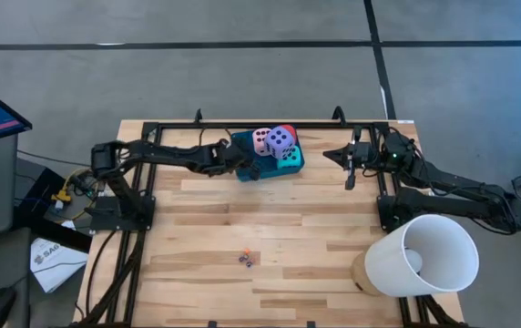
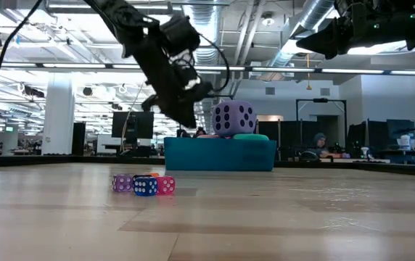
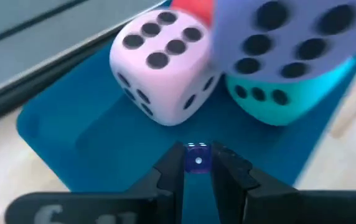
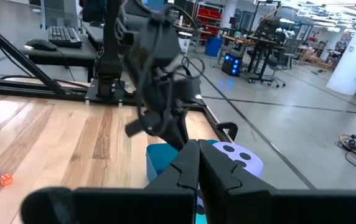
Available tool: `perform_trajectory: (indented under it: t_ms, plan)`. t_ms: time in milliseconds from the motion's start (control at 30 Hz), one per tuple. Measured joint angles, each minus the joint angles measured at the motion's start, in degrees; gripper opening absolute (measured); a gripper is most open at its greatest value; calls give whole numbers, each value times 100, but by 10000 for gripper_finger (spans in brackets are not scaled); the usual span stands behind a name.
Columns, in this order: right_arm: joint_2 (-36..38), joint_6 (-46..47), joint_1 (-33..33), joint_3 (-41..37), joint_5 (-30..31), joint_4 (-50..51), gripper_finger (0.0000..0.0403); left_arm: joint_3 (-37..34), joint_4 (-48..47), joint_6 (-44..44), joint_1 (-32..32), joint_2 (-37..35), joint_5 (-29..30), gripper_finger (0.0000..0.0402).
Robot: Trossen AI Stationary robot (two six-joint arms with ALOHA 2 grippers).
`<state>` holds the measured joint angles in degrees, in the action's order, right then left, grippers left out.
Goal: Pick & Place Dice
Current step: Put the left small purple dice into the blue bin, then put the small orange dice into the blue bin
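Left tool [image 3: 198,167] is pinching a tiny blue die [image 3: 197,155] between its narrowly set fingertips [image 3: 172,177], hovering over the teal tray [image 3: 72,134]. Seen from above, that left tool [image 1: 247,166] is sitting at the tray's [image 1: 294,165] 9 o'clock edge, toward the tabletop's [image 1: 270,228] 12 o'clock side.

Just past the small die, the four large soft dice are crowding the tray: the pink die [image 3: 162,65] is resting on the tray floor with six pips facing up, the turquoise die [image 3: 284,99] is lying just beside it at 3 o'clock, the purple die [image 3: 290,34] is sitting on top of the turquoise one, and a sliver of the red die [image 3: 190,9] is peeking out behind the pink one. In the overhead view the purple die [image 1: 280,139] is topping the cluster, with the pink die [image 1: 261,140] at its 9 o'clock, the turquoise die [image 1: 289,154] underneath and the red die [image 1: 288,130] at 12 o'clock.

Well apart, near the tabletop's 6 o'clock edge, four more small dice [image 2: 144,185] are lying close together.

Right tool [image 1: 350,160], fingers pressed together and holding nothing, is hanging above the tabletop at the tray's 3 o'clock. A white lampshade-like cone [image 1: 422,257] is sitting at the tabletop's 4 o'clock corner.
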<state>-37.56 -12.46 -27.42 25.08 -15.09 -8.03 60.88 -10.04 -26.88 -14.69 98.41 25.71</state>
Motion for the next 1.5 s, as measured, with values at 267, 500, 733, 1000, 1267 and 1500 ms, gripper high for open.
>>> perform_trajectory:
  t_ms: [267, 500, 733, 1000, 1267, 1500]
  plan:
    - [0, -1, -1, 1, 0, 33, 0, -2, -59, -347, -258, 193, -2, 56]
    - [0, -6, -2, 0, -2, 33, 0, -2, -47, -406, -298, 193, -2, 84]
    - [0, -12, -2, 0, -2, 33, 0, -2, -42, -360, -294, 193, -2, 104]
    - [0, -11, -2, 0, 0, 33, 0, -2, -44, -345, -292, 190, -2, 102]
    - [0, -8, -2, 0, -1, 33, 0, 7, -98, -39, -195, 90, -6, 80]
    - [0, -10, -4, 0, 0, 33, 0, 2, -269, 49, -35, -392, -7, 35]
